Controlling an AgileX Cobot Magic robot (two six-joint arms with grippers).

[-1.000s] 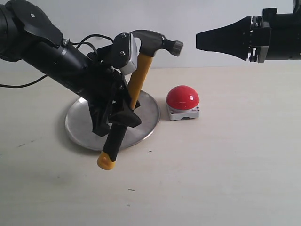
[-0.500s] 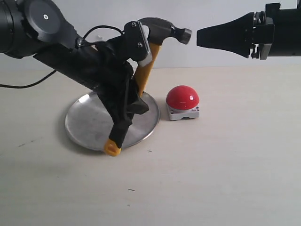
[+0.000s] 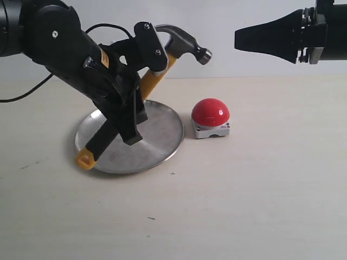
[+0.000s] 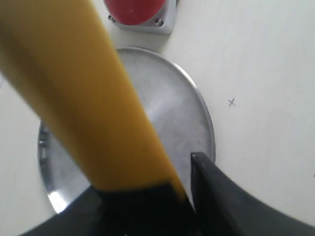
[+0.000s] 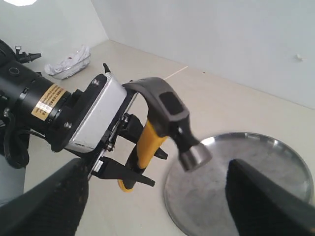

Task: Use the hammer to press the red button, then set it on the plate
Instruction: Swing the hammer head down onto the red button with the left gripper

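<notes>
— How many things are counted?
— One hammer (image 3: 156, 76), one red button (image 3: 210, 112), one plate (image 3: 162, 135), two grippers.
— Where is the hammer found?
— It is clamped, tilted, by the left gripper (image 3: 135, 127), its looped end at the plate's left rim. The button is seen just beside the right rim. The right gripper (image 3: 241, 39) is spread apart, empty.

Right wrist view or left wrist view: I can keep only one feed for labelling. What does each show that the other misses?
Only the right wrist view shows the dark head of the hammer, the left arm and a crumpled white bundle far behind. Only the left wrist view shows the red button and a small cross mark on the table. Both show the hammer's yellow handle and the plate.
</notes>
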